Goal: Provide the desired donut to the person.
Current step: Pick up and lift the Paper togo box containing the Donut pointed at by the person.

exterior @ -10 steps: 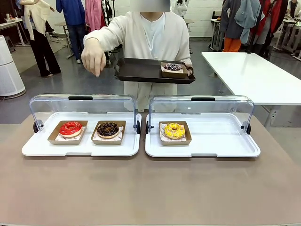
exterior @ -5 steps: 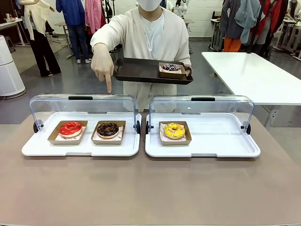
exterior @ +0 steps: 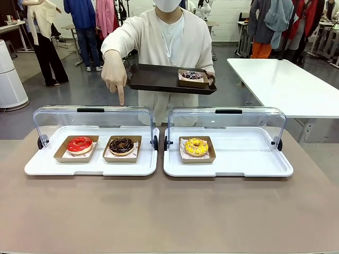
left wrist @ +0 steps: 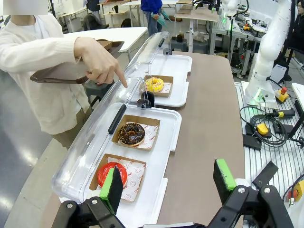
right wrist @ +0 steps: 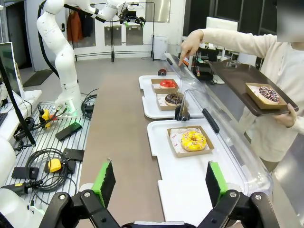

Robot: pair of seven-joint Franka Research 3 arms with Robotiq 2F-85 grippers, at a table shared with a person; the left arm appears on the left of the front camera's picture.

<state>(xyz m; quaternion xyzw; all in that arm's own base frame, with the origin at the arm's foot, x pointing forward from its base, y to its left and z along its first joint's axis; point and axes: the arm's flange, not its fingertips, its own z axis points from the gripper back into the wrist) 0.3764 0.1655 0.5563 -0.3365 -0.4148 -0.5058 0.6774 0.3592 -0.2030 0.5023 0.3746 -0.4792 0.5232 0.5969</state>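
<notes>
The left gripper (left wrist: 168,178) and the right gripper (right wrist: 159,178) both have their green pads spread wide with nothing between them, each hanging above the robot's side of the brown table (exterior: 159,211). In the front view the person (exterior: 169,37) stands at the far edge holding a dark tray (exterior: 153,79). The right wrist view shows the supporting hand (right wrist: 286,117) at that tray's end. On the table sit a left white tray (exterior: 37,166) and a right white tray (exterior: 254,166), their clear lids (exterior: 95,119) swung back. The left one carries a red donut (exterior: 79,144) and a chocolate donut (exterior: 122,145), the right one a yellow donut (exterior: 196,146); a sprinkled donut (exterior: 192,75) rides on the dark tray. The person's pointing hand (exterior: 114,74) aims its index finger down, directly above the chocolate donut from the front. The left wrist view puts the fingertip close by the lid's edge; contact cannot be told.
</notes>
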